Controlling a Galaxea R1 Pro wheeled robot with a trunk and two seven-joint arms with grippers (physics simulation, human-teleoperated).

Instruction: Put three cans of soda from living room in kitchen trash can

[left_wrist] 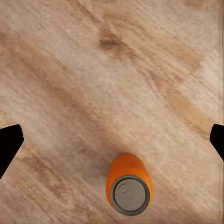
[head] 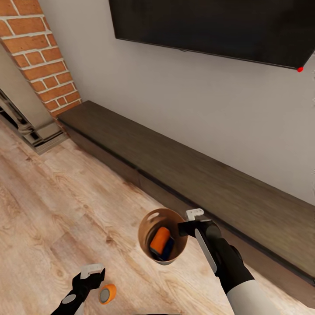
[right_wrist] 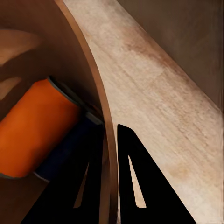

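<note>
My right gripper is shut on the rim of the trash can, a round bin with a brown inside, holding it above the wood floor. In the right wrist view the bin wall runs between the two black fingers. An orange soda can lies tilted inside the bin, with a second, shadowed can beside it; the right wrist view shows both, the orange can and the shadowed can. A third orange can stands on the floor beside my open left gripper. In the left wrist view that can sits low in the frame, between the wide-open fingers.
A long low dark-brown cabinet runs along the white wall just behind the bin. A black television hangs above it. The red brick fireplace stands at the far left. Light wood floor spreads around the left arm.
</note>
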